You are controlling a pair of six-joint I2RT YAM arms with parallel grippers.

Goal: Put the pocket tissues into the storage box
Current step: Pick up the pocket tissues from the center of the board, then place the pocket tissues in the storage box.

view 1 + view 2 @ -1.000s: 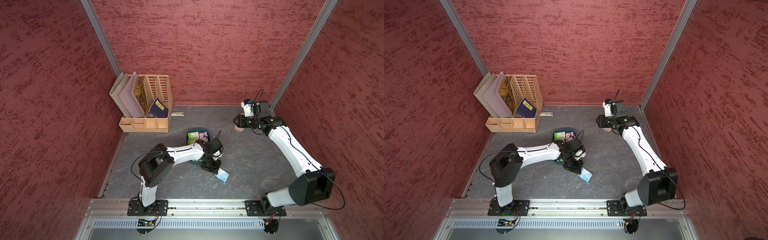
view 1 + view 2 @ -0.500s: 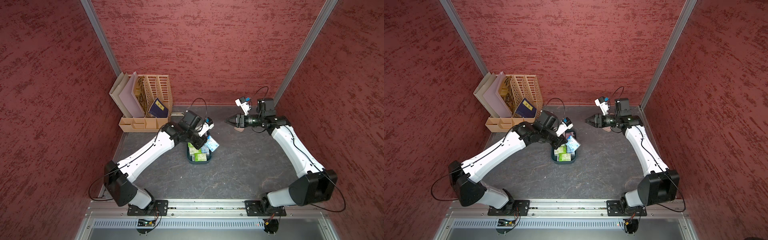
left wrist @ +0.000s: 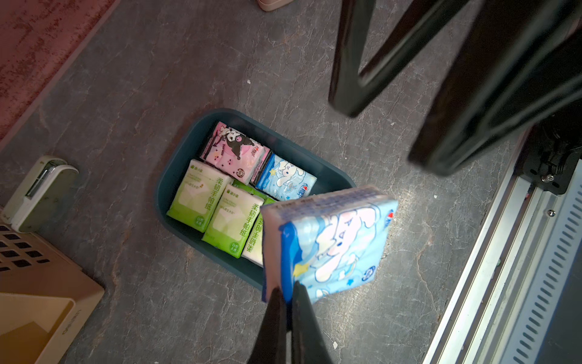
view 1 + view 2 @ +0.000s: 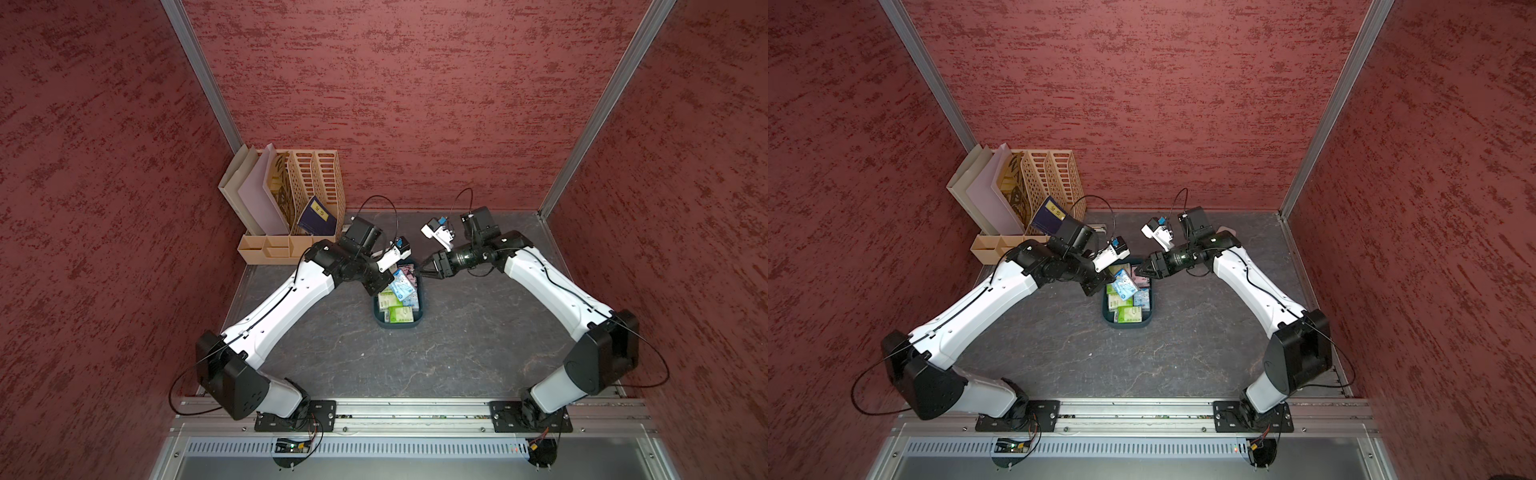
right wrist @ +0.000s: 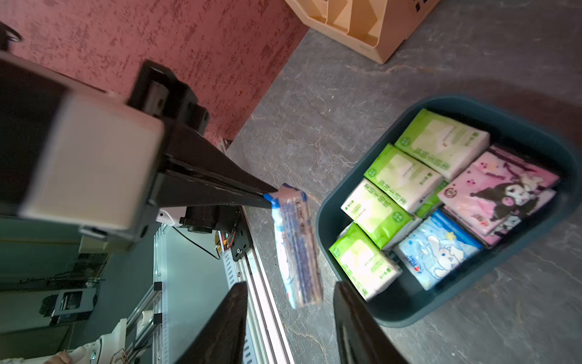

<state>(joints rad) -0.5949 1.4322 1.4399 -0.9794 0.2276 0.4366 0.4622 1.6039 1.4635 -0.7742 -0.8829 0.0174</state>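
The left claw is clamped on one corner of a light blue packet, held above the box at mid frame in both top views. The right claw hangs just beside it, jaws apart, holding nothing. In the box lie green packets, pink packets and a blue packet. Only the right wrist view shows the held packet edge-on.

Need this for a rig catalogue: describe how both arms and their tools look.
Both the left arm and right arm have white shells with black joint housings and thin black cables looping alongside. The left tool and right tool are black, tapering to two narrow fingers.
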